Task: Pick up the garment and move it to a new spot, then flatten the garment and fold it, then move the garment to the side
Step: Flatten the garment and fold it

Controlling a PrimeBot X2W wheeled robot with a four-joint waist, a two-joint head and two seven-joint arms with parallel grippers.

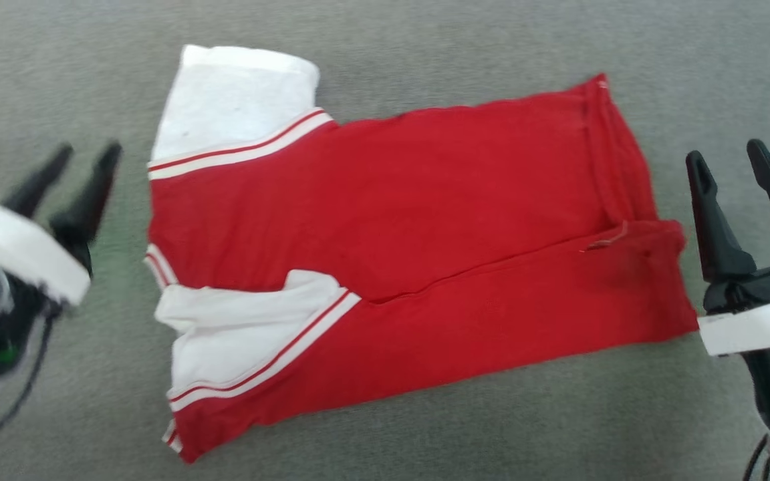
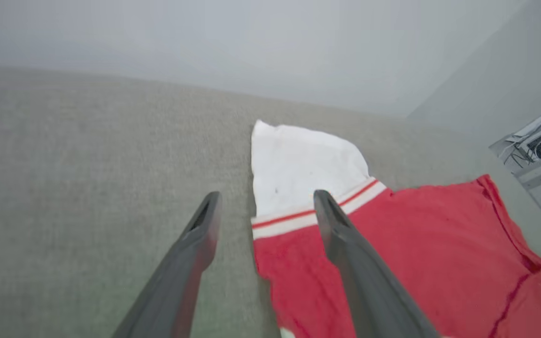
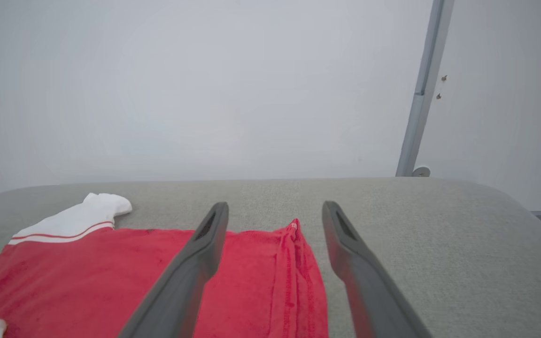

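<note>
Red garment [image 1: 392, 220], folded lengthwise, left tool [image 1: 89, 149] blurred

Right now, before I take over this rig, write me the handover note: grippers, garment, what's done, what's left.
Left gripper: fingers open, empty, beside the garment at its sleeve end.
Right gripper: fingers open, empty, beside the hem end.
The garment lies flat on the grey surface, sleeves to the robot's left, hem to its right.
Done: spread out; the near long side appears folded in over the middle.
Left: fold in the far side with the white far sleeve, finish folding, then move it aside.
</note>
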